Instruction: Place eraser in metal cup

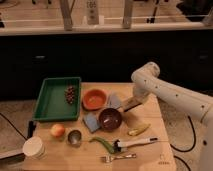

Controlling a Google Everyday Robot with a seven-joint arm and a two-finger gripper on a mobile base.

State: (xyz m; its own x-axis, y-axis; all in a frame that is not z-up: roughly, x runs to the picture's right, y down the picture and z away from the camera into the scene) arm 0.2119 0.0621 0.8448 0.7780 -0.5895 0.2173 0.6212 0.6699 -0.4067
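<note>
The claw [134, 102] clamps the eraser [128, 106] beside the maroon bowl [110, 119], well apart from the metal cup [74, 137].

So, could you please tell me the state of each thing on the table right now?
gripper: shut on the eraser, low over the table, right of the dark bowl
eraser: held, not yet in the cup
metal cup: upright, nothing seen in it
paper cup: upright
green tray: holding grapes
orange bowl: upright, empty
dark bowl: upright, empty
</note>
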